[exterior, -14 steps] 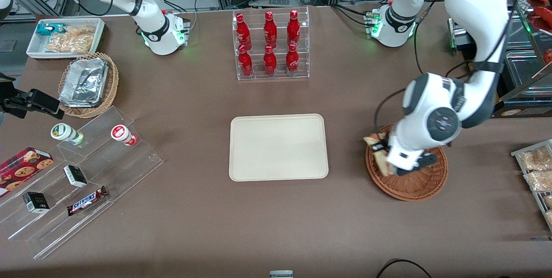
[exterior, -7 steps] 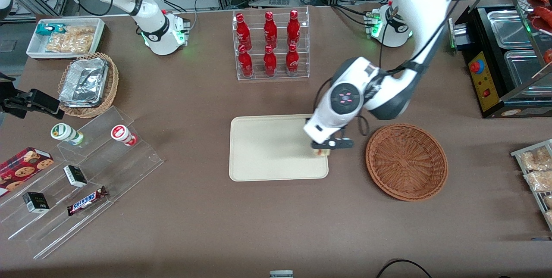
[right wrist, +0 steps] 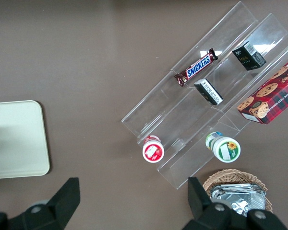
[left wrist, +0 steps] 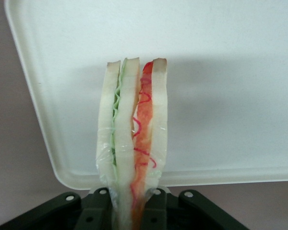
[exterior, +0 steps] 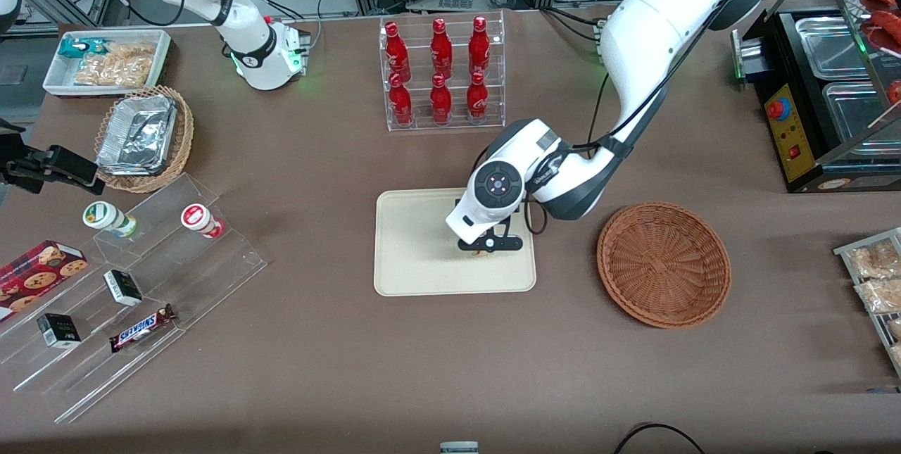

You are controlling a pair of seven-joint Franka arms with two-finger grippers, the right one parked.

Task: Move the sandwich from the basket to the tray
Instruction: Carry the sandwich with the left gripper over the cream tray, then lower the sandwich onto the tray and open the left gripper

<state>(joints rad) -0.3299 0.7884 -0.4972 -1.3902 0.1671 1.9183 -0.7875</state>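
Nearest the front camera among the task's things, the basket (exterior: pixel 664 265) sits on the brown table (exterior: pixel 422 369) toward the working arm's end, a round shallow bowl of reddish-brown wicker woven in rings, with nothing in it. Just beside it lies the tray (exterior: pixel 415 257), a flat, matte cream rectangle with rounded corners and a low rim.

Over the tray's half nearer the basket hangs the gripper (exterior: pixel 487 246), its black fingers clamped on the sandwich (left wrist: pixel 133 139). In the wrist view the sandwich is a thin wedge held on edge above the tray's pale surface: white bread slices with a green layer and a red-orange layer between them, wrapped in clear film. Its held end is hidden between the black finger mounts. From the front the white wrist covers nearly all of it; only a small tan bit shows under the fingers, and whether it touches the tray cannot be told.

Farther off stands a clear acrylic rack of red bottles (exterior: pixel 440 70).
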